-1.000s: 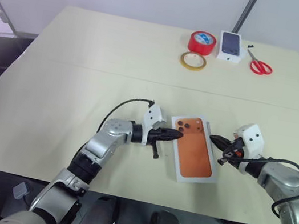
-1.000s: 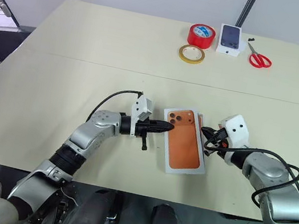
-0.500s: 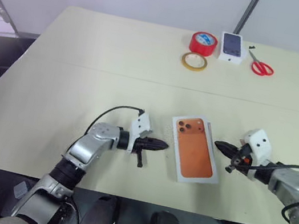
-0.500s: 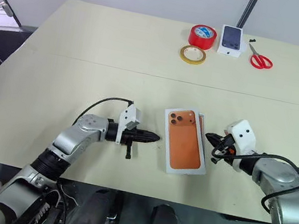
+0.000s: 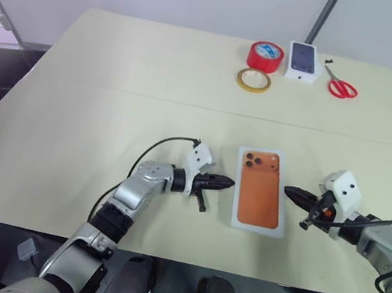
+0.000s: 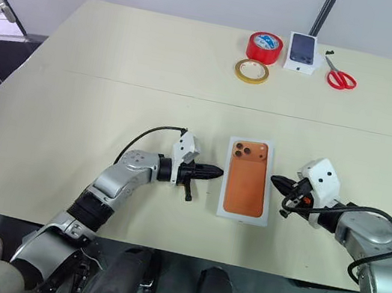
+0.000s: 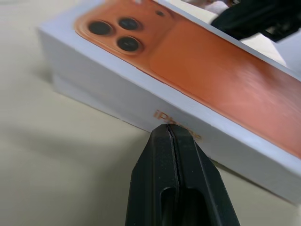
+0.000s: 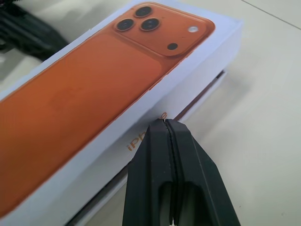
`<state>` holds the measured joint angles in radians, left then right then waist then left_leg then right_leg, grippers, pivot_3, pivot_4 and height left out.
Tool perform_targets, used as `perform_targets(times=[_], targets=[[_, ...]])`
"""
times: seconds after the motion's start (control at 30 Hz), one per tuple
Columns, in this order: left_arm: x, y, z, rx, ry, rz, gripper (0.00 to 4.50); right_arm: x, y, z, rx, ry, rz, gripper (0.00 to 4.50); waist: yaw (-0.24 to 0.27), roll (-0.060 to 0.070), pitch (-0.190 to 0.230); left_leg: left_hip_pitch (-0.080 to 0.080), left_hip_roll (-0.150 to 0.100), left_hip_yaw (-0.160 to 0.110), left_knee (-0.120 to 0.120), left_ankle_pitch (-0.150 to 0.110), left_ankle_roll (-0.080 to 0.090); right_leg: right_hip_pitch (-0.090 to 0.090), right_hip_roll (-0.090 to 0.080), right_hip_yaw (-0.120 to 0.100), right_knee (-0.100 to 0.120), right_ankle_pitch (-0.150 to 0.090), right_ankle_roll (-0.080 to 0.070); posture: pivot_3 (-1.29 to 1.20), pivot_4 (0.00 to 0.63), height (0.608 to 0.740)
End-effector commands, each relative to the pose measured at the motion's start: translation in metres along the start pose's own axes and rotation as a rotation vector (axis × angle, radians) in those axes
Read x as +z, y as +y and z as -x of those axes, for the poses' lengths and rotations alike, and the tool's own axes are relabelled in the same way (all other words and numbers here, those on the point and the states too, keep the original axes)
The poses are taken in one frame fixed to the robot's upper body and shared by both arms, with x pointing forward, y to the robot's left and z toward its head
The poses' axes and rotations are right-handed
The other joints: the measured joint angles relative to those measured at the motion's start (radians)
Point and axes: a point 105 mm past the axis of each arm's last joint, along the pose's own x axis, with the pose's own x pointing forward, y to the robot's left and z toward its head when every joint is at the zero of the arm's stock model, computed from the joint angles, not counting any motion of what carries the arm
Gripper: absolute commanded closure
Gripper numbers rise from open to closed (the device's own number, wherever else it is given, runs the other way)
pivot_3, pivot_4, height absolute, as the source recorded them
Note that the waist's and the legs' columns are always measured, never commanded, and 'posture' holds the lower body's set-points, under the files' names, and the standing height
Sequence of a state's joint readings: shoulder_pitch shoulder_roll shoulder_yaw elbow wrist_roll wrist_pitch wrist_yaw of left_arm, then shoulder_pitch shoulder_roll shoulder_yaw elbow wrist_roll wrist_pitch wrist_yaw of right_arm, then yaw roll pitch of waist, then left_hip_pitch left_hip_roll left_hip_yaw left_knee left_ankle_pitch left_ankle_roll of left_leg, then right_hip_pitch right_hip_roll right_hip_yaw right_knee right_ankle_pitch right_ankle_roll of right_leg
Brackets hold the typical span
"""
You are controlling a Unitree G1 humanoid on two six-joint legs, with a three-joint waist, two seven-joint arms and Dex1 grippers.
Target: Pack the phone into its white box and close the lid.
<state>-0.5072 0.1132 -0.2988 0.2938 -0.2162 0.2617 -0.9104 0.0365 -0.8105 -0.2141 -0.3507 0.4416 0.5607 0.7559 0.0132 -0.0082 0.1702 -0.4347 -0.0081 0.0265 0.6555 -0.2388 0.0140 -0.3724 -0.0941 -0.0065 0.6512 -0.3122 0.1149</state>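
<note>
The left (image 6: 216, 172) gripper lies about level, the right slants downward, both with jaws shut and empty, flanking the lid (image 6: 248, 179), seemingly just short of its long sides; open table (image 6: 119, 65) beyond.

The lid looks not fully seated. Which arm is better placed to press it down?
Probably right: the shut right claw sits beside the lid edge where a dark gap above the tray shows.

A cream table (image 5: 118, 72) carries the white box (image 5: 258, 192), tapes, scissors.
</note>
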Motion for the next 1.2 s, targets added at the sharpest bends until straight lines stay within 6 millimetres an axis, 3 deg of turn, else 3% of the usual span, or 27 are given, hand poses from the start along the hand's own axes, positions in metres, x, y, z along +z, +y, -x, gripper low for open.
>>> perform_targets(times=[0.03, 0.3, 0.87, 1.07, 1.2], targets=[[0.018, -0.005, -0.007, -0.026, -0.053, -0.049, 4.5, 0.008, 0.004, -0.004, 0.002, -0.029, 0.048, 4.48, 0.0, 0.0, 0.0, 0.0, 0.0, 0.0, 0.0, 0.0, 0.0, 0.0, 0.0, 0.0, 0.0, 0.0, 0.0, 0.0, 0.15, 0.728], [0.016, -0.005, -0.009, -0.027, -0.036, -0.061, 4.5, 0.002, -0.006, -0.013, -0.049, 0.001, 0.059, 4.48, 0.0, 0.0, 0.0, 0.0, 0.0, 0.0, 0.0, 0.0, 0.0, 0.0, 0.0, 0.0, 0.0, 0.0, 0.0, 0.0, 0.15, 0.728], [0.022, -0.008, -0.015, -0.02, -0.078, -0.077, 4.5, -0.01, -0.015, -0.012, -0.09, 0.069, 0.106, 4.48, 0.001, 0.0, 0.0, 0.0, 0.0, 0.0, 0.001, 0.0, 0.0, 0.0, 0.002, 0.0, 0.001, 0.0, 0.0, 0.0, 0.15, 0.728], [0.018, -0.001, -0.006, 0.013, -0.057, -0.069, 4.5, -0.01, -0.013, -0.012, -0.082, 0.074, 0.123, 4.48, 0.0, 0.0, 0.0, 0.0, 0.0, 0.0, 0.001, 0.0, 0.0, 0.0, 0.002, 0.0, 0.001, 0.0, 0.0, 0.0, 0.15, 0.728], [0.026, 0.01, 0.003, 0.05, -0.081, -0.061, 4.5, -0.001, -0.026, -0.009, -0.126, 0.034, 0.133, 4.48, -0.001, 0.0, 0.0, 0.0, 0.0, 0.0, 0.001, 0.0, 0.0, 0.0, 0.003, 0.0, 0.001, 0.0, 0.0, 0.0, 0.15, 0.728]])
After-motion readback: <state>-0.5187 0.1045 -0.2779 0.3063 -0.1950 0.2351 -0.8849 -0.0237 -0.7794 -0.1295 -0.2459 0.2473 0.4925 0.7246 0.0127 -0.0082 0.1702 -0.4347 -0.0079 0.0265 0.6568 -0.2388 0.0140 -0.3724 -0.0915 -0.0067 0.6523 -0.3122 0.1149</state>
